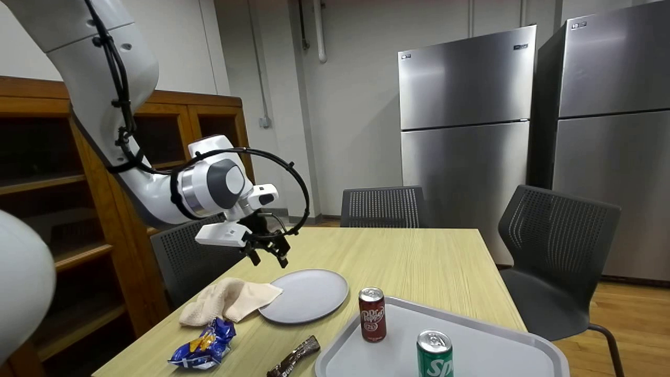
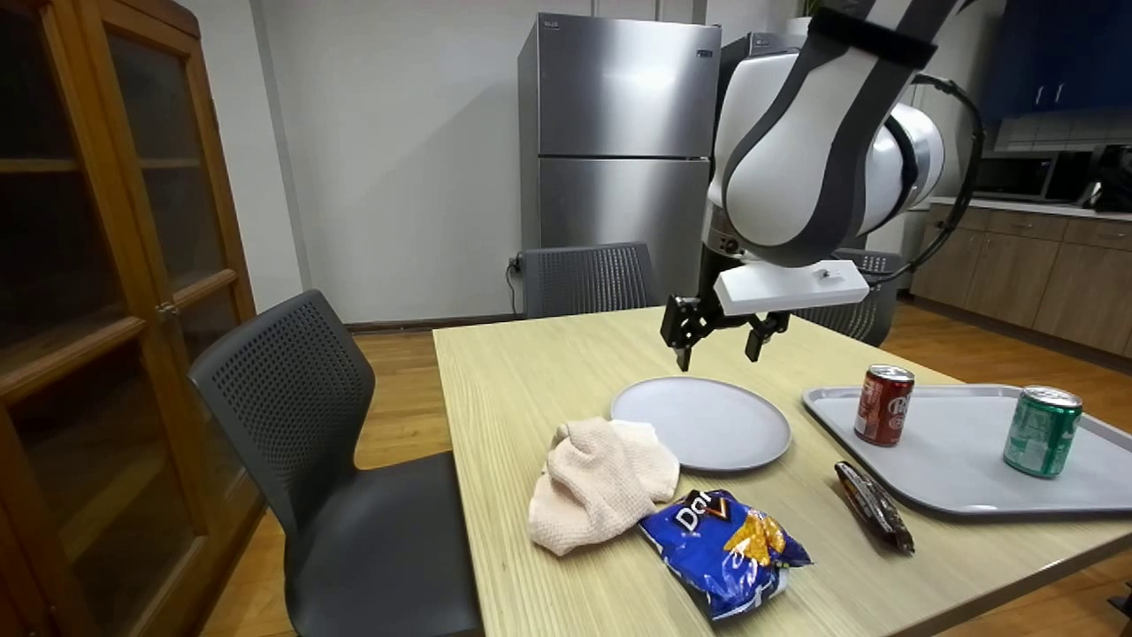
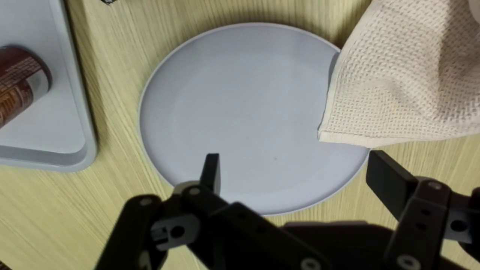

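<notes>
My gripper (image 1: pixel 269 261) is open and empty above the table, over the near part of a round grey plate (image 1: pixel 309 296). It also shows in an exterior view (image 2: pixel 718 358) and, with fingers wide apart, in the wrist view (image 3: pixel 295 161). A beige cloth (image 2: pixel 601 487) lies crumpled beside the plate (image 2: pixel 699 420), one corner over its rim. In the wrist view the cloth (image 3: pixel 405 82) lies near the right finger, and the plate (image 3: pixel 243 105) fills the middle. A blue chip bag (image 2: pixel 730 548) and a dark wrapped bar (image 2: pixel 874 509) lie on the table.
A grey tray (image 1: pixel 481 335) bears a dark red soda can (image 1: pixel 372 317) and a green can (image 1: pixel 435 356), both upright. Dark chairs (image 1: pixel 382 207) stand round the table (image 1: pixel 413 251). A wooden cabinet (image 2: pixel 159 265) and steel refrigerators (image 1: pixel 466 131) stand beyond.
</notes>
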You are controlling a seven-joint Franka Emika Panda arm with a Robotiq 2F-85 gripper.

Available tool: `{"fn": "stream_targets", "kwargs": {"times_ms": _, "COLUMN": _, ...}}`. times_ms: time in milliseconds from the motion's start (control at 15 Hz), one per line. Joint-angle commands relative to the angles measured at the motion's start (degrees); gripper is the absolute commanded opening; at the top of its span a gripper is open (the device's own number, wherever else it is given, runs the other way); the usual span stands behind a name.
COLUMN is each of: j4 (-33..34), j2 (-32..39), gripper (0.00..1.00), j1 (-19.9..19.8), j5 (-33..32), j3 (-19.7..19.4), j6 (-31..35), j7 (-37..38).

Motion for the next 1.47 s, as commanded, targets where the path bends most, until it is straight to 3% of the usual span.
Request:
{"fn": "stream_targets", "kwargs": {"times_ms": 0, "j4": -1.5, "j2": -5.0, "gripper": 1.0, "j1": -10.2, "j5": 0.0, "j3": 11.8, "j6": -3.4, "j7": -6.1}}
{"fn": "stream_targets", "kwargs": {"times_ms": 200, "j4": -1.0, "j2": -5.3, "gripper": 1.0, "j1": -20.1, "j5": 3.0, "j3": 23.0, "j6": -5.6, "j7": -11.6}}
{"fn": "stream_targets", "kwargs": {"times_ms": 467, "j4": -0.4, "j2": -5.2, "gripper": 1.0, "j1": -27.0, "j5": 3.6, "j3": 28.7, "j6": -8.7, "j7": -14.6}}
{"fn": "stream_targets", "kwargs": {"times_ms": 1000, "j4": -0.3, "j2": -6.2, "gripper": 1.0, "j1": -31.8, "j5": -1.0, "j3": 27.1, "j6": -11.9, "j7": -12.3}}
{"fn": "stream_targets", "kwargs": {"times_ms": 1400, "j4": 0.4, "j2": -7.9, "gripper": 1.0, "j1": -37.9, "j5": 3.8, "j3": 28.2, "j6": -16.0, "j7": -19.2}}
